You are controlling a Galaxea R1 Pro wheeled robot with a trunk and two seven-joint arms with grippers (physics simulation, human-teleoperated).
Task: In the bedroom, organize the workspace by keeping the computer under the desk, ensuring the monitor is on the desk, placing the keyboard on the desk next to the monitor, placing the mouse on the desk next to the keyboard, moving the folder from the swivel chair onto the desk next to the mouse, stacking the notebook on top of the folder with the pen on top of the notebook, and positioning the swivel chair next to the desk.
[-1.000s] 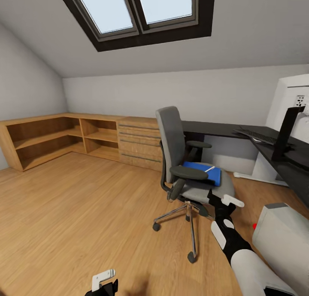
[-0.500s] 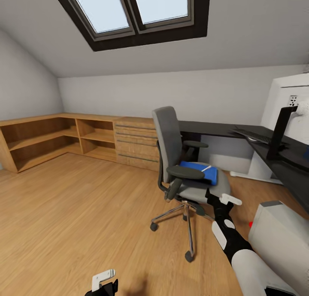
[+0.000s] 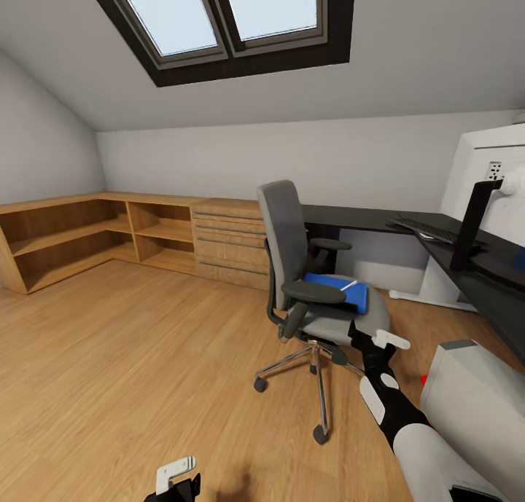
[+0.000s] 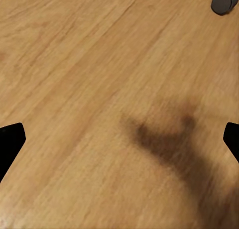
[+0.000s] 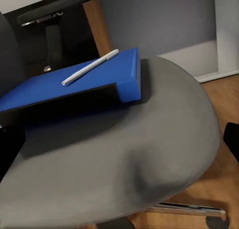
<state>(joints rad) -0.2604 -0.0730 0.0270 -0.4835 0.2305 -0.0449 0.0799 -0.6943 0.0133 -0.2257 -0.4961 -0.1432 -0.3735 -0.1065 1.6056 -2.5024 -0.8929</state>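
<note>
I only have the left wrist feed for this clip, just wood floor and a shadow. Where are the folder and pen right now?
Observer: The folder lies on the seat of the swivel chair, with the pen resting on top of it.
Operator: Is the right gripper near them?
Observer: The right gripper is at the seat's front edge, short of the folder, and its fingers look spread.
Operator: Anything on the desk yet?
Observer: The keyboard already lies on the desk, beside the monitor.
</note>
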